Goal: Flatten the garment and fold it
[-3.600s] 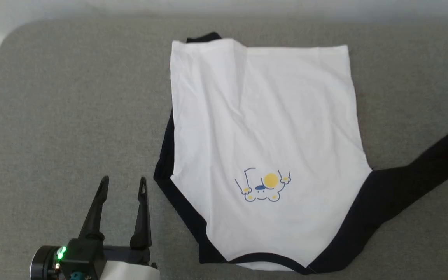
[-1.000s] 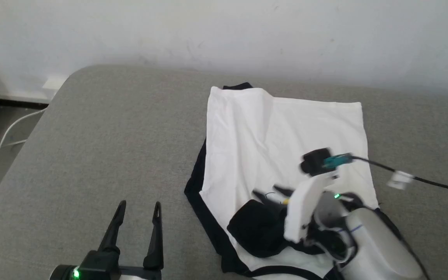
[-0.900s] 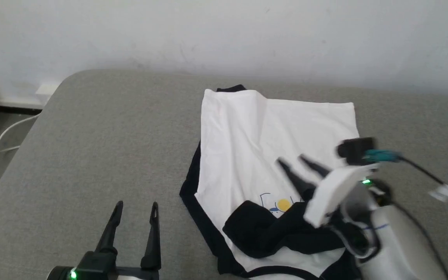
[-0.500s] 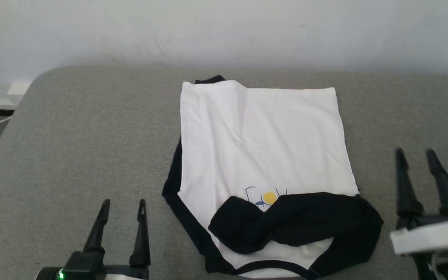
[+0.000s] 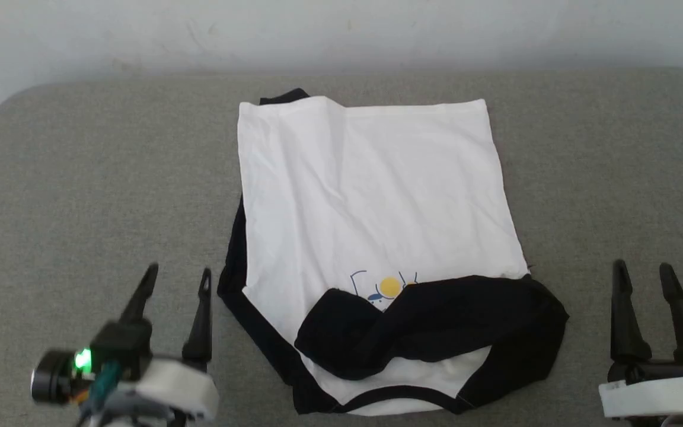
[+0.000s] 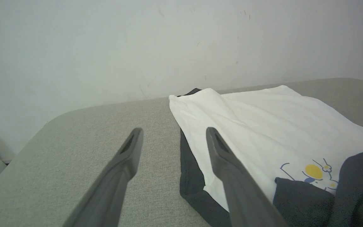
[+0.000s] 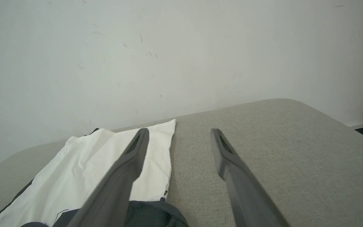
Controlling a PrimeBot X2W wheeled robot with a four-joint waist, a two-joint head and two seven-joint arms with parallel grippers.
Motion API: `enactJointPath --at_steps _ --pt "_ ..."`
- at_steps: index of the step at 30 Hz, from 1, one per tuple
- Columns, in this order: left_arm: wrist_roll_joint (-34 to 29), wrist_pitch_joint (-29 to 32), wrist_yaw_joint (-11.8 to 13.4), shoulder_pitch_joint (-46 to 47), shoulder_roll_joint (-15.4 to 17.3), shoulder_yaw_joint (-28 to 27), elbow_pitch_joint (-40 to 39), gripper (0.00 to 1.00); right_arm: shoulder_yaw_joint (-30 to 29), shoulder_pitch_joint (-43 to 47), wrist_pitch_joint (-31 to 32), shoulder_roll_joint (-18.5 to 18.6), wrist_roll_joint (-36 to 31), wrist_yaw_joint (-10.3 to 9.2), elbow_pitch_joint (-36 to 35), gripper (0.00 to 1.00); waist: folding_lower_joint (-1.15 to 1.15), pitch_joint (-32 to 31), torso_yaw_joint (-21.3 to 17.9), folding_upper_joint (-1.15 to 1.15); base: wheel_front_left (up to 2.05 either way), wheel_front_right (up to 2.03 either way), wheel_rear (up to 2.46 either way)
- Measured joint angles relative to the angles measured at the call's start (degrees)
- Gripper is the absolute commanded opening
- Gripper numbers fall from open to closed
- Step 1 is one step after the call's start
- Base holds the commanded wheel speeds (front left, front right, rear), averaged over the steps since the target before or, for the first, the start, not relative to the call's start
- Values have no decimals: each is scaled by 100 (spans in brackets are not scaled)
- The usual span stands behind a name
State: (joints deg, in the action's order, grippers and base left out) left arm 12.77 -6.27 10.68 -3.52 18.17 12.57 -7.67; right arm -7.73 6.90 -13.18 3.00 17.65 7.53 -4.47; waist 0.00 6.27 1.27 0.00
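The garment (image 5: 371, 196) lies with its long axis running away from the robot, between left gripper (image 5: 178, 271) and right gripper (image 5: 642, 265) — the left is nearer its edge; both jaws released.

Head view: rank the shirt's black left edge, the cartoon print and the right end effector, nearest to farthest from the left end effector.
1. The black left edge, just right of the left end effector.
2. The cartoon print, mid-shirt, partly covered by the folded black sleeve.
3. The right end effector, beyond the shirt at lower right.
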Motion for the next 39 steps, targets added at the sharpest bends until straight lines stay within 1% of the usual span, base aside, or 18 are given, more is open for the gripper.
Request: enactJointPath --at_steps 2,4,8,12,14,16,20,24,27,31,39 --pt "-12 319 -162 371 134 41 170 100 -5 -62 -13 0 -12 0 -48 100 0 91 -4 0 0 0 0" --pt "57 700 -345 744 192 98 366 100 -9 -114 -15 0 -47 0 -108 100 0 199 -1 0 0 0 0" --pt "348 1404 -619 1482 210 122 918 100 -4 -210 -3 0 -98 0 -194 100 0 450 14 0 0 0 0" --pt "612 1930 -716 2052 131 118 1526 100 30 -297 3 -1 -103 0 -235 100 1 699 26 0 0 0 0" --pt "749 2105 -753 2248 71 111 1823 100 33 -332 3 -1 -105 0 -257 100 1 805 26 0 0 0 0" --pt "754 2263 -766 2395 62 160 2086 100 33 -346 12 -1 -134 0 -277 100 1 891 22 0 0 0 0" --pt "777 2352 -813 2625 25 224 2465 100 -2 -402 57 -1 -156 0 -318 100 1 1012 1 0 0 0 0" --pt "836 2347 -873 2820 -52 265 2692 100 -74 -415 105 0 -157 0 -322 100 0 1074 -9 0 0 0 0" --pt "895 2332 -962 2937 -130 287 2832 100 -70 -415 112 -1 -157 0 -320 100 0 1100 -11 0 0 0 0" --pt "911 2331 -1012 3068 -174 331 3064 100 -23 -415 155 -1 -165 0 -318 100 0 1116 -37 0 0 0 0" --pt "945 2279 -1015 3255 -151 323 3385 100 -49 -416 190 -1 -208 0 -320 100 0 1148 -131 0 0 0 0"
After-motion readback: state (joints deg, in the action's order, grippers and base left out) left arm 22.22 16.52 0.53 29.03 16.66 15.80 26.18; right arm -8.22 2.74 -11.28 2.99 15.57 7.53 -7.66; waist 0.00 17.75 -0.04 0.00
